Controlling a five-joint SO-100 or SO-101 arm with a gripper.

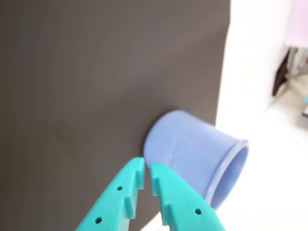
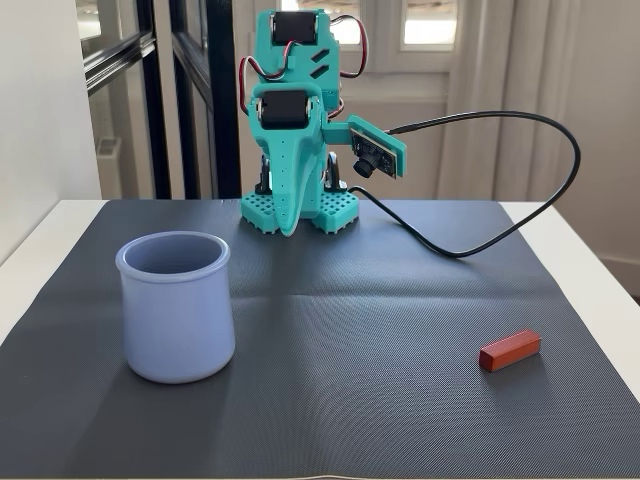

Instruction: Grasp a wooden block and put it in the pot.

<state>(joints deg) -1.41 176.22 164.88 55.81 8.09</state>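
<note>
On the white desk (image 2: 590, 250), a dark grey ribbed mat (image 2: 350, 340) carries everything. The small reddish-brown wooden block (image 2: 510, 350) lies near the mat's right edge in the fixed view, well apart from the pale lavender-blue pot (image 2: 176, 308) at left, open mat between. The teal end effector (image 1: 147, 169) is clenched, empty.

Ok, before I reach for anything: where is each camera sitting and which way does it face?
Wrist view: rides on the arm, looks past the teal gripper, whose tips nearly touch, at the dark mat and the pot; the picture seems turned on its side.
Fixed view: stands at the table's near edge, faces the arm's base across the mat; shows the folded arm, gripper pointing down, pot left, wooden block right.
Shared: pot, mat and gripper; the block appears only in the fixed view.
</note>
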